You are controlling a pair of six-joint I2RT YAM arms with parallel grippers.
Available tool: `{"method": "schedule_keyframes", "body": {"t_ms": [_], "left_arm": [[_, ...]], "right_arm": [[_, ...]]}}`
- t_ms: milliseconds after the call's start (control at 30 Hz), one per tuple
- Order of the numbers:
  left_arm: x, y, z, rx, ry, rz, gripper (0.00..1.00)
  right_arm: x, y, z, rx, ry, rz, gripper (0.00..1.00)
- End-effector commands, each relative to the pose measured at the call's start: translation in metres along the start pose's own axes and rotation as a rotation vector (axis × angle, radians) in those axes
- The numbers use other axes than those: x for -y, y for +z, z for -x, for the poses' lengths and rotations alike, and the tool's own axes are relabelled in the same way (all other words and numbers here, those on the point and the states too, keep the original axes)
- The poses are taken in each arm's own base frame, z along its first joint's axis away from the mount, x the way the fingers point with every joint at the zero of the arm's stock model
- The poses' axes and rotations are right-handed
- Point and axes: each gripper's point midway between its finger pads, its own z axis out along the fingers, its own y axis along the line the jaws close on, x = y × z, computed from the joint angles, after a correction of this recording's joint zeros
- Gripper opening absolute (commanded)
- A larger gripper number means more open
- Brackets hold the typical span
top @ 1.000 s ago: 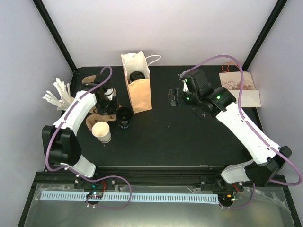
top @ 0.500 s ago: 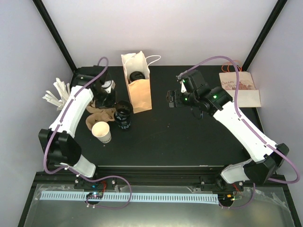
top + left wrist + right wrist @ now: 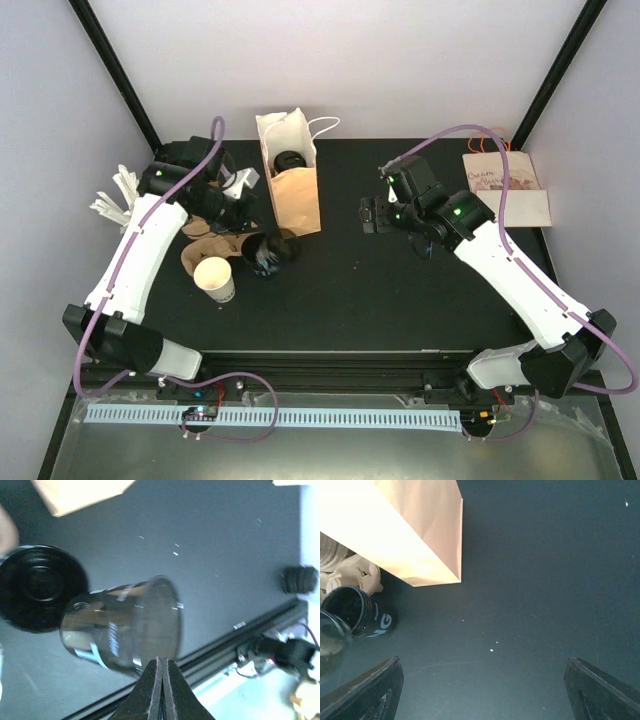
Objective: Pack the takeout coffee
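Takeout coffee here means the dark cups. One dark cup (image 3: 290,160) already stands inside the upright paper bag (image 3: 292,200), whose mouth is open at the top. Two more are on the table (image 3: 400,300), just in front of the bag's near left corner.

Of those two, the tilted black cup (image 3: 125,630) leans well over and looks smeared, so I judge it is not at rest. The second black cup (image 3: 37,587) is right beside it, and I cannot tell whether they touch.

Your left gripper (image 3: 161,662) hangs above them with its fingers pressed together and nothing visible between them, so it holds no cup. Your right gripper (image 3: 369,214) hovers well to the bag's right, jaws spread wide and empty, probably placed there to steady the bag when a cup goes in.

A white cup (image 3: 216,278) and a cardboard carrier (image 3: 198,245) lie just left of the black cups, near enough to be knocked.
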Motion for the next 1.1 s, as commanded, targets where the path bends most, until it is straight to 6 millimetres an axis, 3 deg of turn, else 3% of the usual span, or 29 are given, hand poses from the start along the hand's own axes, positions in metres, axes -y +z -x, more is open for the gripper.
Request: {"method": "schedule_keyframes", "body": {"t_ms": [0,100,300,467,633,700,800,933,1000,1067], "left_arm": [[0.052,-0.003,-0.021,-0.043,0.091,-0.204,0.01],[0.086,0.003,-0.026,-0.058,0.149,-0.318,0.02],[0.141,0.034,-0.036,-0.134,0.228,-0.442,0.02],[0.134,0.044,-0.022,-0.095,0.226,-0.311,0.02],[0.123,0.056,-0.040,-0.157,0.308,-0.277,0.08],[0.121,0.065,-0.056,-0.211,0.362,-0.268,0.18],[0.125,0.077,-0.084,-0.284,0.459,-0.268,0.51],[0.136,0.088,-0.116,-0.314,0.614,-0.277,0.85],[0.142,0.093,-0.133,-0.322,0.684,-0.288,0.97],[0.148,0.098,-0.148,-0.303,0.771,-0.306,0.99]], "right_arm": [[0.015,-0.007,-0.008,0.008,0.037,-0.044,0.90],[0.022,-0.010,-0.015,0.011,0.058,-0.065,0.90],[0.037,-0.011,-0.032,-0.010,0.092,-0.117,0.90],[0.039,-0.002,-0.057,-0.076,0.065,-0.099,0.89],[0.062,0.007,-0.102,-0.289,0.060,-0.142,0.84],[0.062,0.008,-0.114,-0.335,0.061,-0.095,0.84],[0.061,0.012,-0.135,-0.392,0.079,-0.062,0.87],[0.057,0.018,-0.155,-0.455,0.138,-0.035,0.87],[0.058,0.017,-0.161,-0.477,0.169,-0.044,0.88],[0.054,0.012,-0.165,-0.493,0.180,-0.018,0.88]]}}
